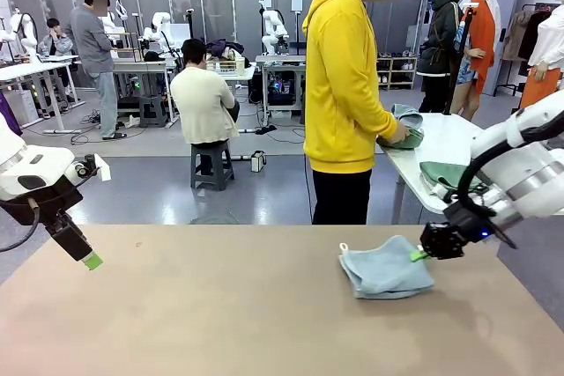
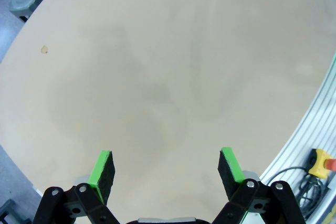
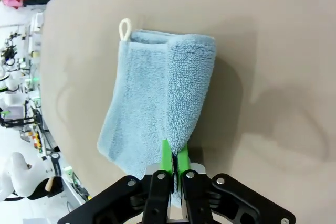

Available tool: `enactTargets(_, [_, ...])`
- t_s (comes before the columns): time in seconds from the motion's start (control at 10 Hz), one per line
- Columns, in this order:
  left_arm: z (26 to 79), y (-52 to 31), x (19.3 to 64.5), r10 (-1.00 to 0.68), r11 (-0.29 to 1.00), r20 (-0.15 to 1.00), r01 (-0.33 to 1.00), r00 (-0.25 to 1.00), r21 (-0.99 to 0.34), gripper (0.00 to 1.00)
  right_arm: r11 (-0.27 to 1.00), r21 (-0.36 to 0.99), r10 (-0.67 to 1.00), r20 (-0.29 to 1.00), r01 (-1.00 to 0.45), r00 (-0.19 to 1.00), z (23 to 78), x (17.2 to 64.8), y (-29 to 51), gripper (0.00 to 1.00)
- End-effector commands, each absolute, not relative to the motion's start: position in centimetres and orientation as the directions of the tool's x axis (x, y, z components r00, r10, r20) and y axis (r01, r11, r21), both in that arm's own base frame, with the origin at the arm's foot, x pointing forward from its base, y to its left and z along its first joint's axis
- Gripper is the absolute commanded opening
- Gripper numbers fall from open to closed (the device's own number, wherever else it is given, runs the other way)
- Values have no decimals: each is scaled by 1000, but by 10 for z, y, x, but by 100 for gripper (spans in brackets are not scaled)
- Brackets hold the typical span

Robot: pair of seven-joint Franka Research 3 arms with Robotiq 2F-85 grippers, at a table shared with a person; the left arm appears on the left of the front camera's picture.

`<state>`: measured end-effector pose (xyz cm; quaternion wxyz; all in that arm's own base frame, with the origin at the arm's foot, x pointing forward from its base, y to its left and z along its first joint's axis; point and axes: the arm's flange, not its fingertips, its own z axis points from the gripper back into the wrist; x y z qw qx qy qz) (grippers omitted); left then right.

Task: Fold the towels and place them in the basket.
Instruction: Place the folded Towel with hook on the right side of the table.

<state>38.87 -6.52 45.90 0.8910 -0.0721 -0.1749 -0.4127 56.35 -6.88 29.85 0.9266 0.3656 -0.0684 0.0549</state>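
A pale blue-grey towel [image 1: 384,268] lies partly folded on the brown table [image 1: 220,305], right of centre, a white loop at its far left corner. My right gripper [image 1: 420,255] is shut on its right edge; in the right wrist view the green pads [image 3: 166,157] pinch the folded towel [image 3: 157,103] at its near edge. My left gripper [image 1: 92,261] hangs open over the table's left edge, its fingers [image 2: 103,170] apart above bare tabletop. A green towel [image 1: 448,173] lies on a white table behind. The basket is out of view.
A person in a yellow hoodie [image 1: 342,85] stands behind the table's far edge, handling cloth [image 1: 404,128] on the white side table [image 1: 449,143]. An emergency-stop button [image 2: 321,160] sits beside the table rail in the left wrist view.
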Motion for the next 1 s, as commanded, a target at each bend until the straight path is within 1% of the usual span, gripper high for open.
enactTargets(0.0, [461, -67, 393, -704, 662, 366, 749, 609, 28, 100, 757, 628, 96, 164, -179, 982, 308, 570, -91, 4])
enactTargets(0.2, [461, -67, 393, -704, 662, 366, 749, 609, 28, 100, 784, 596, 96, 158, -172, 983, 312, 573, -116, 4])
enactTargets(0.5, [461, -67, 393, -704, 662, 366, 749, 609, 28, 100, 821, 558, 71, 111, -121, 991, 310, 574, -144, 4])
enactTargets(0.8, [461, -67, 393, -704, 662, 366, 749, 609, 28, 100, 837, 537, 57, 102, -103, 993, 309, 570, -155, 4])
enactTargets(0.9, [461, -67, 393, -704, 662, 366, 749, 609, 28, 100, 839, 534, 55, 103, -102, 993, 310, 569, -155, 9])
